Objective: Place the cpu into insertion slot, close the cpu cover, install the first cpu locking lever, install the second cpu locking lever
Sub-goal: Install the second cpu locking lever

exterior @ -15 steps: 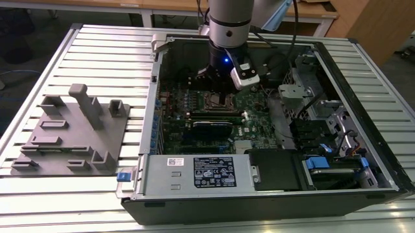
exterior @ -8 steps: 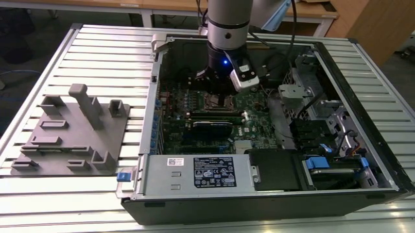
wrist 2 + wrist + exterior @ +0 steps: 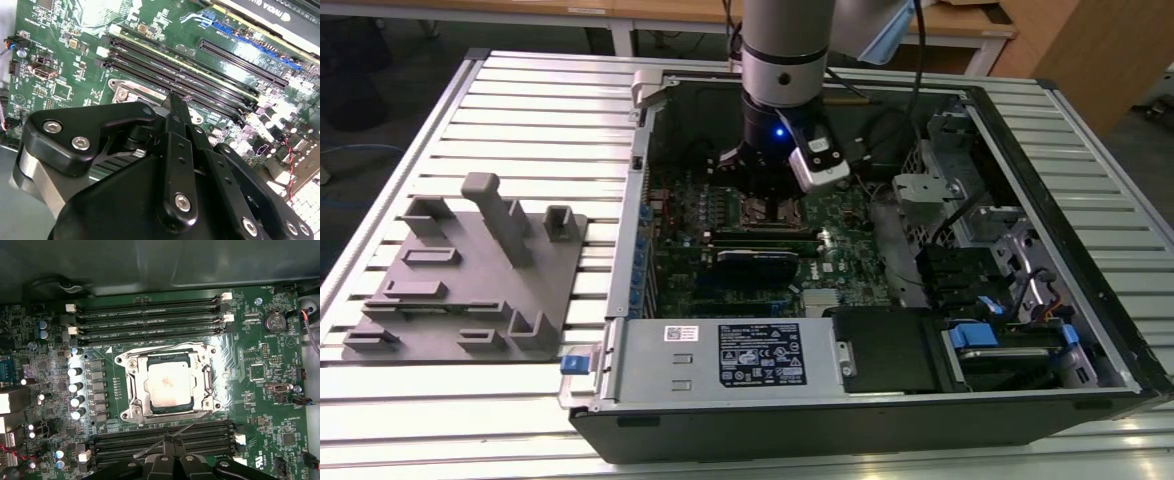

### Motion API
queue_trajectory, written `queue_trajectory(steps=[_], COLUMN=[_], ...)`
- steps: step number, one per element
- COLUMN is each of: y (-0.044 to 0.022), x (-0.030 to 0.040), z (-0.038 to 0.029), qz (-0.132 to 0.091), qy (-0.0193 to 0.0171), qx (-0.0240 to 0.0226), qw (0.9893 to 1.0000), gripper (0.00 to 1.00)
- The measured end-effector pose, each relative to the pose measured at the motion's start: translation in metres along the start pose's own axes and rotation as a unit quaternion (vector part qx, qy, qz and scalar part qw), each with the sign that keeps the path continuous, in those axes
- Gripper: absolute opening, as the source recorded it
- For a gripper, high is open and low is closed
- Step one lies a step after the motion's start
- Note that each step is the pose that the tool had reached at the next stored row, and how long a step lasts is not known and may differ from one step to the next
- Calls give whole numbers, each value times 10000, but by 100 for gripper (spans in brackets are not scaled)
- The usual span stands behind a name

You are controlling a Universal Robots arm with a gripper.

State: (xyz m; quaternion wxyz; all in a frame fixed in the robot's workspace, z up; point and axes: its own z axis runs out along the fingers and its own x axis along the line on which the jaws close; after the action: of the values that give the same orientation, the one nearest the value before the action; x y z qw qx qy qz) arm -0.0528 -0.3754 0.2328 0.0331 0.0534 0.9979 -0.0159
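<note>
Pale slatted metal forms the table (image 3: 520, 120) across the exterior view, with wooden desks (image 3: 654, 15) along the top edge of the frame behind it. At the left of the table sits a grey fixture plate (image 3: 467, 270) with upright posts and blocks. A black computer case (image 3: 1087, 270) lies open on its side over the centre and right. It holds a green motherboard (image 3: 834, 250), and along its lower edge a silver power supply (image 3: 720, 355) with a label. The arm (image 3: 781, 60) comes down from the top centre of the frame into the case. In the first wrist view the cpu (image 3: 167, 385) sits at the middle of the frame, seated in the insertion slot (image 3: 165, 357). Its silvery top shows through the window of the cpu cover (image 3: 132, 390), which lies flat around it. Rows of black memory slots (image 3: 150, 315) run above and below the socket. A thin wire locking lever (image 3: 190, 424) slants from the lower right corner of the cover down toward the bottom centre. There it crosses the tips of the gripper (image 3: 167, 440). The gripper's fingers are drawn close together, and I cannot tell whether they pinch the wire.
</note>
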Motion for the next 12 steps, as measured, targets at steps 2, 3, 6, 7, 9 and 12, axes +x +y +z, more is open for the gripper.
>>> queue_trajectory(steps=[2,3,6,7,9,12], y=[-1,-1,-1,-1,-3,-5], x=[4,4,4,5,18,42], z=[2,2,2,2,2,4], qz=[-11,-11,-12,-12,-10,-11], qy=[0,0,0,-1,0,0], qx=[0,0,0,-1,-2,-4], qw=[10000,10000,10000,10000,10000,10000], gripper=[10,10,10,10,10,10])
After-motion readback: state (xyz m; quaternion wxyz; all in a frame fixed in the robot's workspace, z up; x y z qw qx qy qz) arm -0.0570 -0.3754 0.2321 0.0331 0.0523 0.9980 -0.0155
